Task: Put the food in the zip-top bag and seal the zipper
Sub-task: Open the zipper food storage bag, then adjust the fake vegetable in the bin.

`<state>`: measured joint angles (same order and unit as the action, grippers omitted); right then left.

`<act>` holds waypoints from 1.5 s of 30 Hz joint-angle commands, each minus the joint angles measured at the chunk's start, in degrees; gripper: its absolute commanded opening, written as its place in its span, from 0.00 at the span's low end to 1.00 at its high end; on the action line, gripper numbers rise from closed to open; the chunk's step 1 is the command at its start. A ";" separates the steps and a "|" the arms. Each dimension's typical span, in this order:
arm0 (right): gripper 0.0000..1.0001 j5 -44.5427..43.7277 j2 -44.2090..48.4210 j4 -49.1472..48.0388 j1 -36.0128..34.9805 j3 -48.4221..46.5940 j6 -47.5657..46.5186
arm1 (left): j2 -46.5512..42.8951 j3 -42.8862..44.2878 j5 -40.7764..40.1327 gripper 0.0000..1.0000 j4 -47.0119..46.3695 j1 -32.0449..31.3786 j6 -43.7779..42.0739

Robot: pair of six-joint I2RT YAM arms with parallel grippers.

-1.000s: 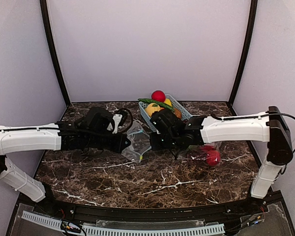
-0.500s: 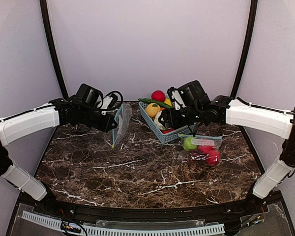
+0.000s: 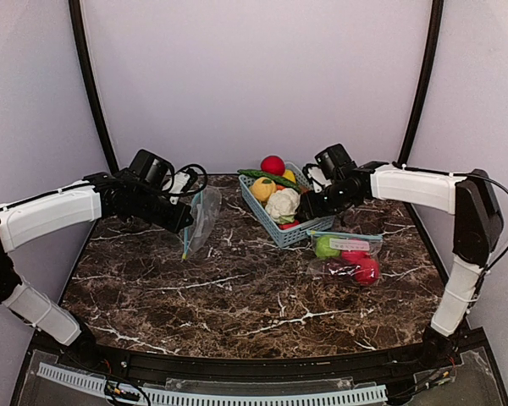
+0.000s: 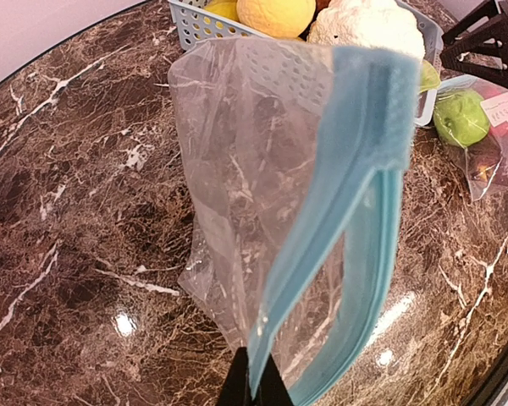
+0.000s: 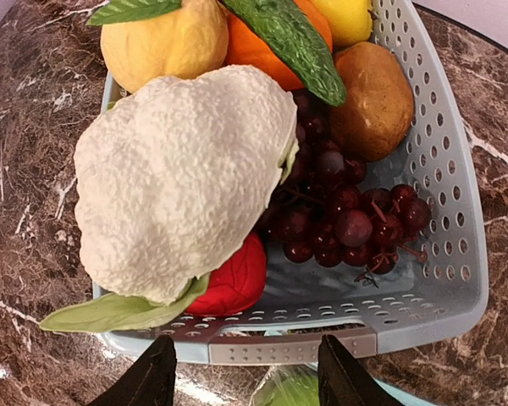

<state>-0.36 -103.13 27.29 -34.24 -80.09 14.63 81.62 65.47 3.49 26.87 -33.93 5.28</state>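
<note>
My left gripper (image 3: pixel 184 222) (image 4: pixel 254 385) is shut on the blue zipper strip of an empty clear zip-top bag (image 3: pixel 205 211) (image 4: pixel 262 169), which hangs above the table's left half with its mouth slightly parted. The food lies piled in a light-blue basket (image 3: pixel 298 235) (image 5: pixel 381 334): a white cauliflower (image 3: pixel 281 203) (image 5: pixel 178 169), yellow citrus (image 5: pixel 157 42), an orange, a brown potato (image 5: pixel 374 100), dark grapes (image 5: pixel 347 222) and a red piece (image 5: pixel 233 279). My right gripper (image 3: pixel 311 203) (image 5: pixel 245 381) stands open just over the basket's near rim, holding nothing.
A second zip-top bag (image 3: pixel 349 254) lies right of the basket with a green apple (image 4: pixel 460 117) and red fruit inside. A red ball (image 3: pixel 273 164) sits at the basket's far end. Black frame posts rise at the back corners.
Both arms have left the middle of the table. The left one carried the bag back to the left. The right one swung to the basket and opened its jaws; the cauliflower now shows uncovered.
</note>
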 commanded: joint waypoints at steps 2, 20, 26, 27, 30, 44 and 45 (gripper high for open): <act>0.57 7.04 -2.76 -2.31 1.55 -3.82 -0.98 | -1.50 -0.70 0.31 0.01 1.56 0.27 -0.70; 0.93 13.40 -7.42 -15.75 3.31 -4.07 14.72 | -1.21 -0.86 1.59 0.01 1.65 0.23 -0.53; 0.88 13.55 -11.67 -16.15 3.30 -6.24 17.17 | -0.82 -0.87 2.13 0.01 1.53 0.26 -0.34; 0.83 14.50 -11.91 -17.11 3.30 -6.18 17.80 | -0.75 -0.87 2.22 0.01 1.56 0.27 -0.30; 0.66 16.98 -12.05 -20.68 3.30 -5.61 19.93 | -0.31 -0.87 2.36 0.01 1.58 0.27 -0.29; 0.41 8.44 3.21 -23.53 7.09 4.62 19.79 | -0.19 -0.70 1.46 0.01 1.87 0.28 -0.59; 0.41 8.75 3.60 -23.51 7.82 5.34 19.75 | -0.12 -0.70 1.58 0.01 1.91 0.23 -0.56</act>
<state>10.28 -103.57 6.79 -29.39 -76.75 35.48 81.65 65.45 5.06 26.94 -33.91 5.13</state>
